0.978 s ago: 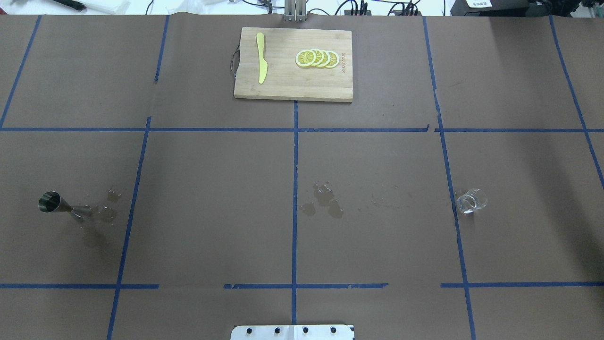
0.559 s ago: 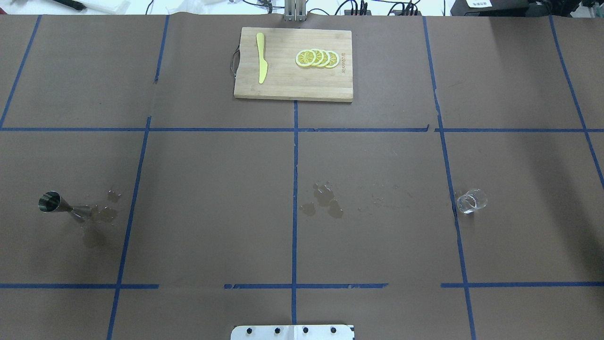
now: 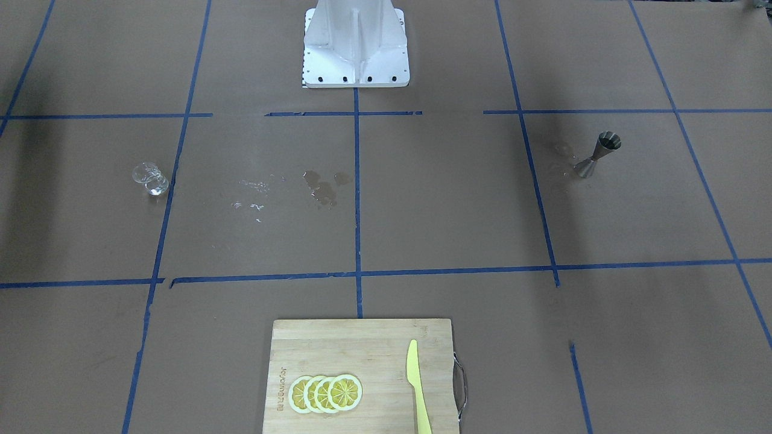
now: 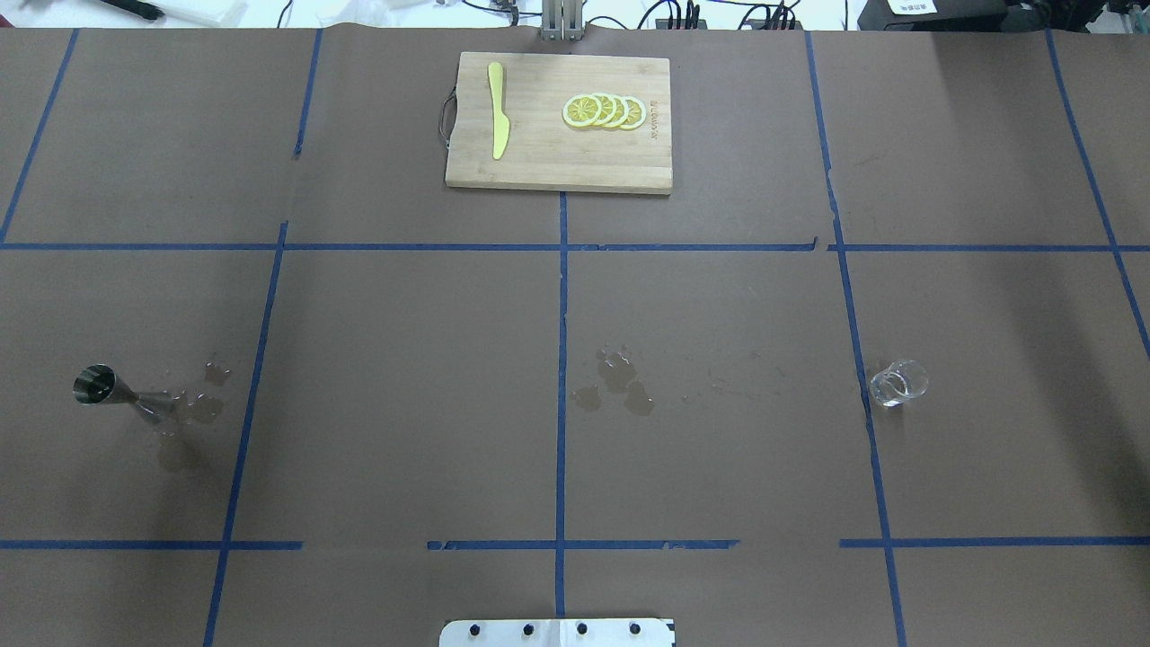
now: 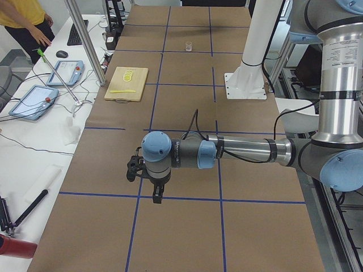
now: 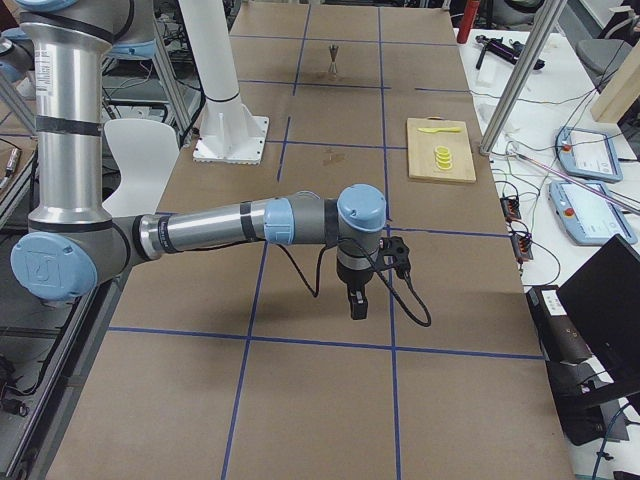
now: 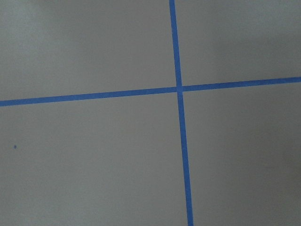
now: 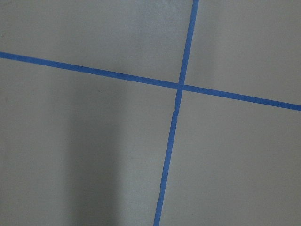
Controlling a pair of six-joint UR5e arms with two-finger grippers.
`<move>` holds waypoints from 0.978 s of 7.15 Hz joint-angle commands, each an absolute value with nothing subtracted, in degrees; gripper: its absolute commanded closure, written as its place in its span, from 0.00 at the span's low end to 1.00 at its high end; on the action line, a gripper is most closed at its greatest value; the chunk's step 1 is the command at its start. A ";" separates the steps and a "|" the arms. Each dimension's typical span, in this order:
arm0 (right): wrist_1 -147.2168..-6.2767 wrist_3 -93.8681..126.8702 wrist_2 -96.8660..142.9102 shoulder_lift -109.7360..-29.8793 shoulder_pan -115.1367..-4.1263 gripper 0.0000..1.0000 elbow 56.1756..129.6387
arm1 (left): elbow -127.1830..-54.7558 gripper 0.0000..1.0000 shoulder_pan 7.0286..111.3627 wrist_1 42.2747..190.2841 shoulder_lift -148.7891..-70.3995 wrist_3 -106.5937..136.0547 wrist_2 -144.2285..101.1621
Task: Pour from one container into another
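The glass point(image 4: 897, 383) stands on the right part of the table point(image 4: 404, 404), just beside a blue tape line point(image 4: 861, 377). The jigger point(image 4: 121, 394) stands far on the left part, with wet spots point(image 4: 202, 406) next to it. A board point(image 4: 557, 126) with a knife point(image 4: 497, 110) and lemon slices point(image 4: 605, 110) lies at the far edge. The left gripper point(image 5: 157, 197) and the right gripper point(image 6: 357, 305) hang above the table, well apart from both. I cannot tell whether their fingers are closed.
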State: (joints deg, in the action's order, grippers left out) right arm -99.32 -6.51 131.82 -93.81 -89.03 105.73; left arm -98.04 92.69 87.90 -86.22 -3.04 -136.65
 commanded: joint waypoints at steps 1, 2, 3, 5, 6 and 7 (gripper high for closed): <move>-99.32 -4.75 131.66 -93.87 -88.51 0.00 105.65 | -99.05 0.00 91.14 87.89 -84.83 -0.09 -136.76; -99.23 -4.66 132.01 -93.87 -88.33 0.00 105.64 | -99.05 0.00 90.97 87.89 -84.21 -0.35 -136.76; -99.40 -4.66 132.01 -93.87 -88.33 0.00 105.64 | -99.75 0.00 90.97 87.72 -83.59 -0.44 -136.76; -99.49 -5.01 132.10 -93.87 -87.98 0.00 105.64 | -101.34 0.00 90.79 87.89 -82.36 -2.88 -136.50; -99.41 -5.01 132.10 -93.87 -87.89 0.00 105.64 | -101.51 0.00 90.88 87.80 -81.83 -9.43 -136.58; -99.40 -5.01 132.10 -93.87 -87.63 0.00 105.64 | -101.60 0.00 90.88 87.80 -80.87 -9.75 -136.76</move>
